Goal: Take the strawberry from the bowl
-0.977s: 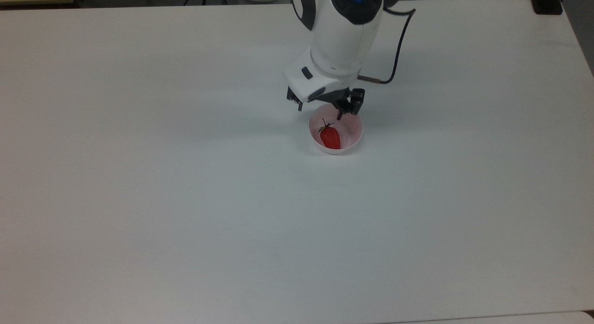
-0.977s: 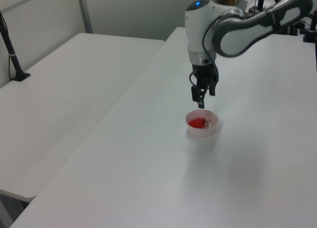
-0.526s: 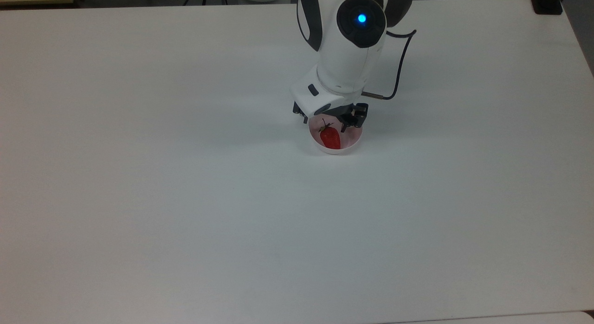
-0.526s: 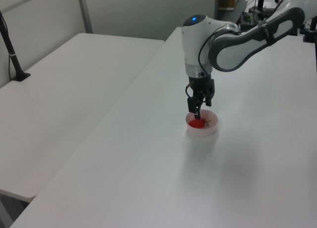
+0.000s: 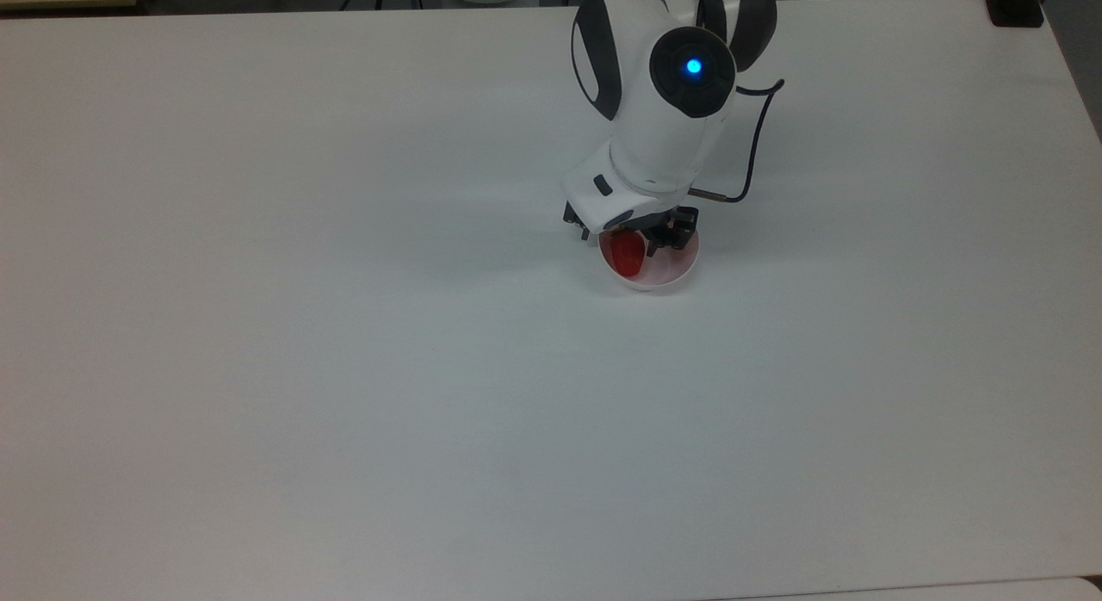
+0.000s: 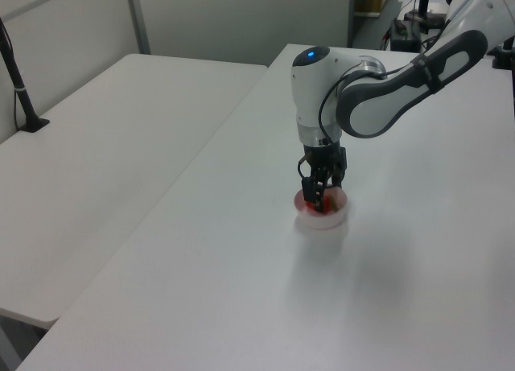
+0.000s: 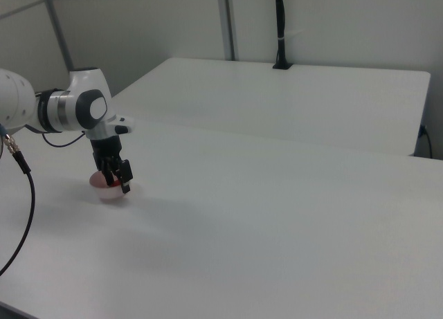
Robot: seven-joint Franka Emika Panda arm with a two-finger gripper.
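Grasp step: black two-finger gripper (image 5: pixel 635 239) lowered into the small pale pink plastic bowl (image 5: pixel 663 276), fingers open astride the glossy red strawberry (image 5: pixel 626 255). Next, judged: close, then lift.

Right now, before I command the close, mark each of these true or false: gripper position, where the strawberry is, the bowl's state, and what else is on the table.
1. The gripper is down at the bowl, with its fingers reaching into it. True.
2. The strawberry lies on the table beside the bowl. False: it is inside the bowl, toward the top view's left.
3. The bowl is tipped on its side. False: it stands upright on the white table.
4. A second bowl sits near the arm. False: just one bowl stands there.
5. A black cable hangs beside the arm's wrist. True.
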